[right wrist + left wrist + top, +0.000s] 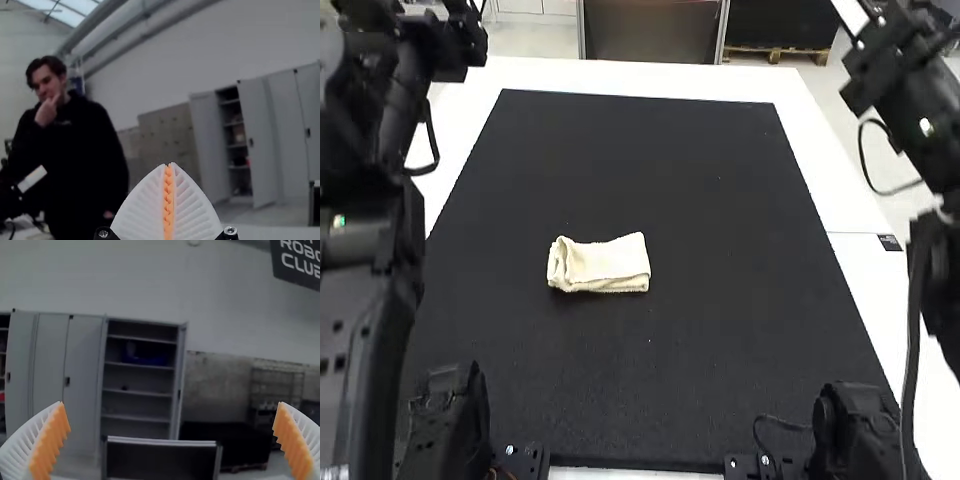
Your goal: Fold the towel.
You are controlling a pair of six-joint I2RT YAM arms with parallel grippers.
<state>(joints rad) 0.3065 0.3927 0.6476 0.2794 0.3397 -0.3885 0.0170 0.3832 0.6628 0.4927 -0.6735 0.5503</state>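
The left gripper (171, 402) has its white ribbed fingers, with orange pads (52, 437), wide apart. Beyond stand closed grey cabinets (52, 375) beside an open one (139, 417) holding something blue (150, 360), a framed dark panel (160, 460), a wire rack (276, 385) and a pale wall (220, 305) bearing a dark sign (295, 277).

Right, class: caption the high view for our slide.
Folded cream towel on a black mat, flanked by the left arm and right arm.

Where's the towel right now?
In the high view, the folded towel lies on the black mat, left of its middle, between the two arms and nearer the left one.
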